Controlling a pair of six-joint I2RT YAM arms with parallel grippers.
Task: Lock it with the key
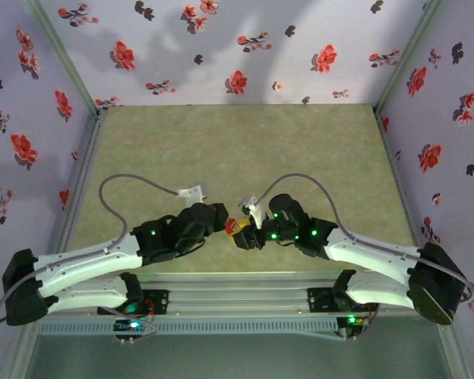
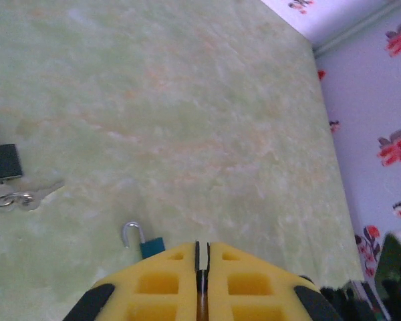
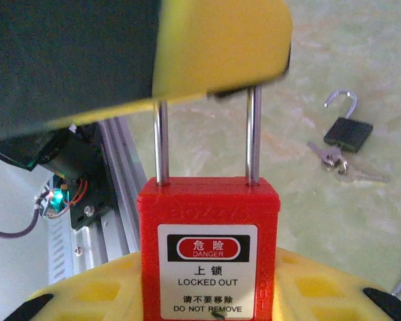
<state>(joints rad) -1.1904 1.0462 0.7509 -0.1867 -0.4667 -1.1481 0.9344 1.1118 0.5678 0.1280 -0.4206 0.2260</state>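
Observation:
A red padlock (image 3: 209,221) with a white "DANGER LOCKED OUT" label stands upright in my right gripper (image 3: 210,277), whose yellow fingers are shut on its body. Both legs of its steel shackle (image 3: 162,140) enter the body; the top of the shackle is hidden behind my left gripper's yellow finger (image 3: 220,47). In the top view the two grippers meet at the near middle of the table, left gripper (image 1: 221,219) against the red padlock (image 1: 238,229) held by the right gripper (image 1: 245,234). My left gripper (image 2: 202,251) is shut on the top of the red padlock's shackle.
A small black padlock (image 3: 348,132) with an open shackle lies on the green tabletop beside a bunch of keys (image 3: 337,162). A small teal padlock (image 2: 152,246), shackle open, lies just ahead of the left fingers. An aluminium rail (image 3: 113,174) runs along the near edge. Floral walls enclose the table.

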